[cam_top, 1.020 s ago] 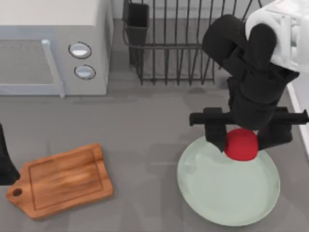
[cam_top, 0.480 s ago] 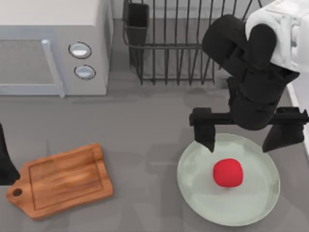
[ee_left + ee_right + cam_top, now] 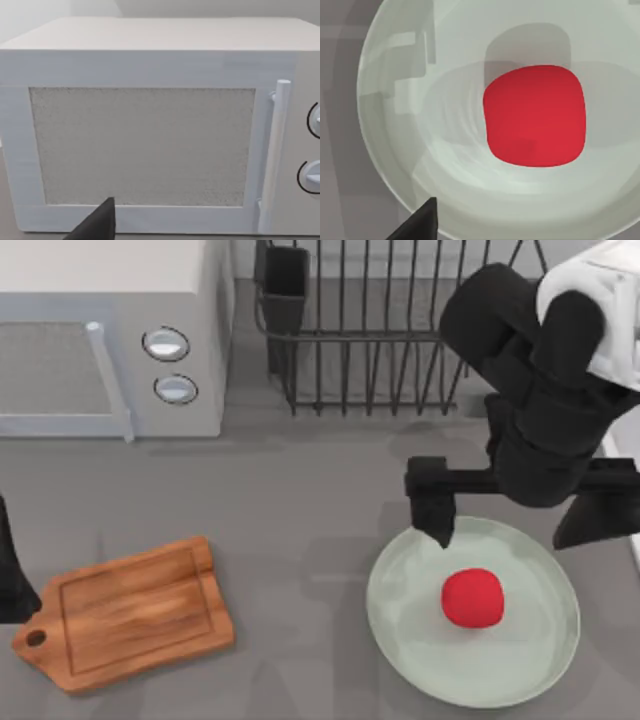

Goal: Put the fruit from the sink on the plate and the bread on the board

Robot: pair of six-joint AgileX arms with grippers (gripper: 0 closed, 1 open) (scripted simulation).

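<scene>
Now the fruit (image 3: 472, 597) sits loose on the plate (image 3: 400, 635); right gripper (image 3: 518, 527) spread wide, empty, just above it toward the rack; board (image 3: 125, 613) bare, well left.

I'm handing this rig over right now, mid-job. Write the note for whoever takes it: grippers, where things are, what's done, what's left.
Right gripper: open, empty, above the far edge of the plate.
Left arm: parked at the table's left edge, its wrist camera facing the microwave.
Fruit: lying on the plate near its middle, free of the fingers. That part is done.
Board: bare, front left of the table.
Left: the bread onto the board; I cannot place the bread from these views.
</scene>
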